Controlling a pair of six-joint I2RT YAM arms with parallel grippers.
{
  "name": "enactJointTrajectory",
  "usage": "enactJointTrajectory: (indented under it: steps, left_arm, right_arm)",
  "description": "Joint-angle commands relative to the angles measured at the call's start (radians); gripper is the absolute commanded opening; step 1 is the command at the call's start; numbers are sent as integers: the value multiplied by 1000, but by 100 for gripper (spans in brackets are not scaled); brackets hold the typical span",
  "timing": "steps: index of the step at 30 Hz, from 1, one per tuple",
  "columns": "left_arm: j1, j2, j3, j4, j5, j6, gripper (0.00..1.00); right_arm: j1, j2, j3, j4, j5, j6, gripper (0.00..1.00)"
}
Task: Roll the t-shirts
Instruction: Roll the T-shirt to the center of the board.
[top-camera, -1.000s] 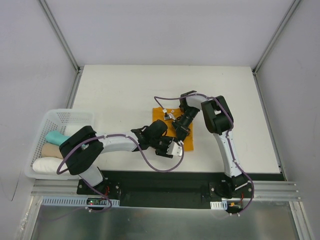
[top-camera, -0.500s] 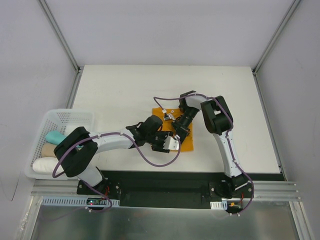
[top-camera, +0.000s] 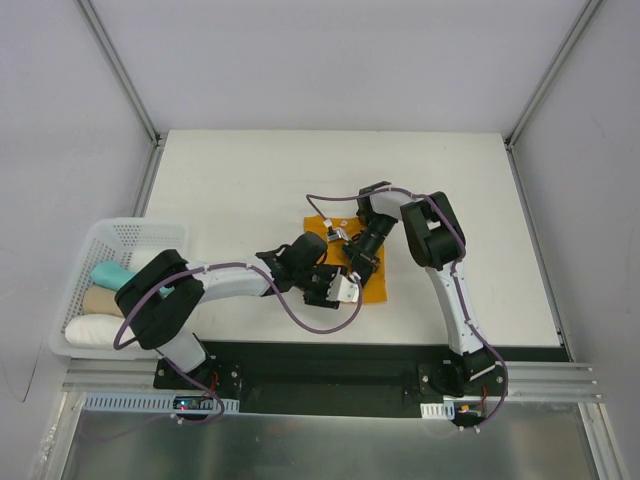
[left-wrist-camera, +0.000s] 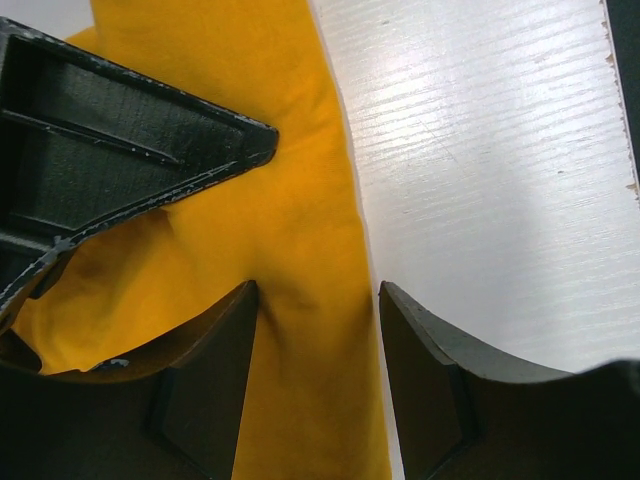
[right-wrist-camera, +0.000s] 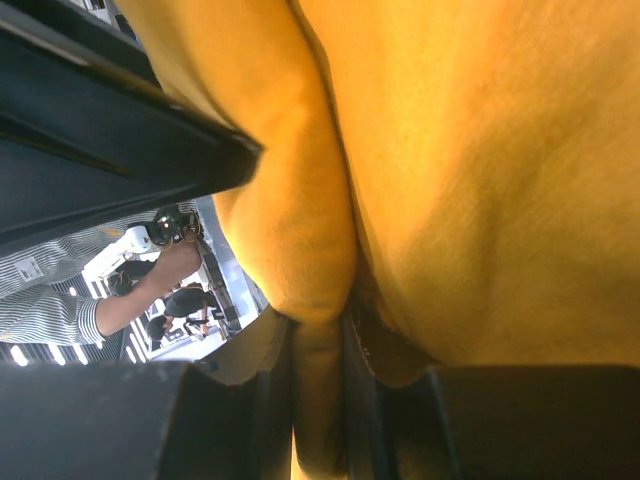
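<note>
Pinching a fold of orange t-shirt (right-wrist-camera: 480, 170) in right end effector (right-wrist-camera: 320, 340); straddling its seven o'clock edge with left end effector (left-wrist-camera: 315, 300) spread. Possibly risking slippage if tugging unevenly across bench (left-wrist-camera: 480, 150).

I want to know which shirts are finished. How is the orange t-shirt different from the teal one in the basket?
The orange t-shirt lies low on the table; the teal t-shirt is a rolled tube in the white basket. The right gripper pinches a fold of the orange one and the left gripper is open over its edge; no gripper is near the teal one. Both are plain soft cloth.
</note>
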Motion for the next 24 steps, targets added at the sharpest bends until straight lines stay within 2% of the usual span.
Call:
enactJointTrajectory:
  steps: [1, 5, 8, 9, 10, 11, 14, 17, 18, 21, 23, 24]
  left_arm:
    - [-16, 63, 23, -49, 40, 30, 51]
    - [-30, 110, 23, -49, 17, 70, 51]
    - [-42, 144, 20, -57, -4, 82, 44]
    - [-44, 146, 19, -58, 0, 82, 40]
    - [-45, 144, 14, -58, 14, 82, 36]
    - [-44, 141, 11, -90, 17, 76, 34]
    - [-45, 123, 0, -112, 23, 53, 31]
    - [-47, 111, -4, -133, 28, 38, 29]
    - [-47, 114, -3, -141, 28, 33, 28]
    - [-45, 132, 18, -153, 32, 4, 27]
    - [-45, 143, 49, -169, 49, -36, 27]
    - [-44, 158, 61, -176, 78, -46, 27]
  right_arm:
    - [6, 47, 12, -173, 105, -24, 7]
    - [-3, 49, 18, -174, 96, -16, 7]
    - [-17, 40, 17, -173, 79, -19, 19]
    - [-24, 25, 7, -173, 67, -34, 29]
    - [-46, 3, -5, -173, 41, -62, 33]
    - [-60, -21, -32, -167, 29, -95, 46]
    - [-139, -156, -31, -136, 29, -93, 67]
    - [-245, -309, -25, -112, 41, -114, 96]
    - [-299, -412, -64, -86, 30, -111, 96]
    - [-383, -623, -169, 102, 33, -56, 96]
    - [-403, -1058, -504, 661, 144, 121, 96]
    - [-375, -1223, -657, 903, 323, 190, 96]
